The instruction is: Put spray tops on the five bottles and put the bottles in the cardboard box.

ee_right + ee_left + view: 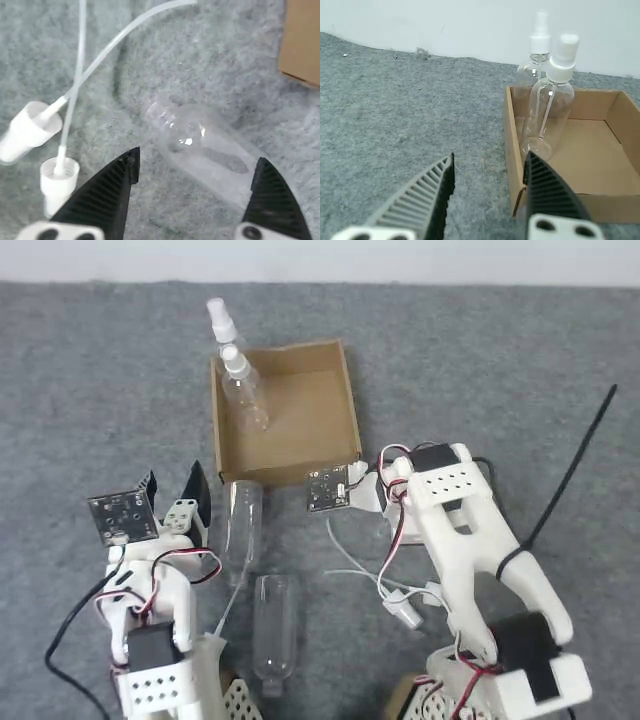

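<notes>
Wrist views: left fingers (pixel 426 199), right fingers (pixel 107 192) spread, empty.

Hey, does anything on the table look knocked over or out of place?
Yes. Three bottles without tops lie on their sides on the mat: one bottle by the cardboard box front, another bottle nearer the arms, a third under the right pincer. Loose spray tops lie alongside.

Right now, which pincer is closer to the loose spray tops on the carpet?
Right. The right pincer hangs just beside the spray tops. The left pincer sits farther off, on the other side of two lying bottles.
</notes>
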You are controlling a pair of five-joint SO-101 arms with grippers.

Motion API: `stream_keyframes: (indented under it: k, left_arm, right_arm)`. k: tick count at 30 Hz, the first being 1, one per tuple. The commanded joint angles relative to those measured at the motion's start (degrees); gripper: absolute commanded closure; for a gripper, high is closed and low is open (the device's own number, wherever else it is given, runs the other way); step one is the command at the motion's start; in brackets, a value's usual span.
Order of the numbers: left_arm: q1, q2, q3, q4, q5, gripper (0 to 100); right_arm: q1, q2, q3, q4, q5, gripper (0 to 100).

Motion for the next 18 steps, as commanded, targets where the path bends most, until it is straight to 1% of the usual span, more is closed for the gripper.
stream_keyframes:
  k: [1, 7, 11, 16, 18]
  left_arm:
    - [0.18, -1.41, -0.13, -2.20, -0.44, 79]
    - [0.18, -1.41, -0.13, -2.20, -0.44, 79]
    - [0.18, -1.41, -0.13, -2.20, -0.44, 79]
    - [0.18, -1.41, -0.13, -2.20, -0.44, 79]
    - [0.18, -1.41, -0.13, -2.20, -0.44, 79]
  right_arm:
    - [1.89, 1.36, -4.04, -2.51, 0.53, 69.8]
    - [1.89, 6.64, -4.13, -3.82, 0.53, 69.8]
    - [2.51, 9.01, -4.13, -6.64, -1.85, 69.9]
    - [3.12, 10.15, -4.13, -7.78, -2.29, 69.9]
    - [3.21, 10.15, -4.13, -7.78, -4.57, 69.9]
